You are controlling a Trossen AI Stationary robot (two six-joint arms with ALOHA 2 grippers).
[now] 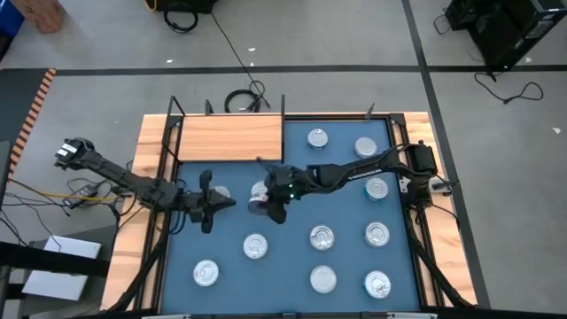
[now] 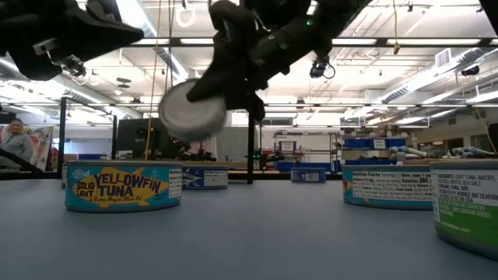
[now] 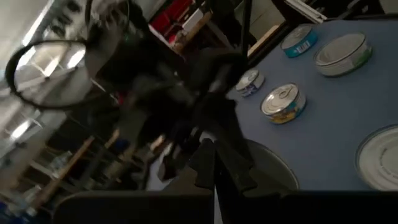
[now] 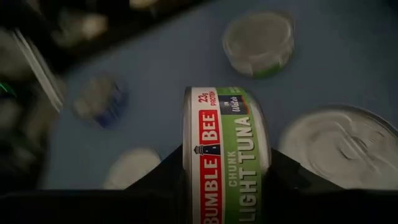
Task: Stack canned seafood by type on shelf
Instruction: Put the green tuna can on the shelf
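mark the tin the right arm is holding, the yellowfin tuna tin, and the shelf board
Bumble Bee tin (image 4: pixel 227 155): right wrist view, green side label, held in the right jaws.
Yellowfin tuna tin (image 2: pixel 123 187): low view, front label.
Shelf board (image 1: pixel 230 137): high view, bare wood top.

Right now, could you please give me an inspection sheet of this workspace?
Surface: blue mat on a wooden table.
Job's things: tins loose on the mat, such as a yellowfin tuna tin; the wooden shelf holds none.
Clutter: nothing seen.
Grippers: right gripper holds a Bumble Bee tuna tin on edge, off the mat; left gripper shut, empty, beside it.
Cables: coiled black cable on the floor behind the shelf.
Surroundings: a person far off in the room.
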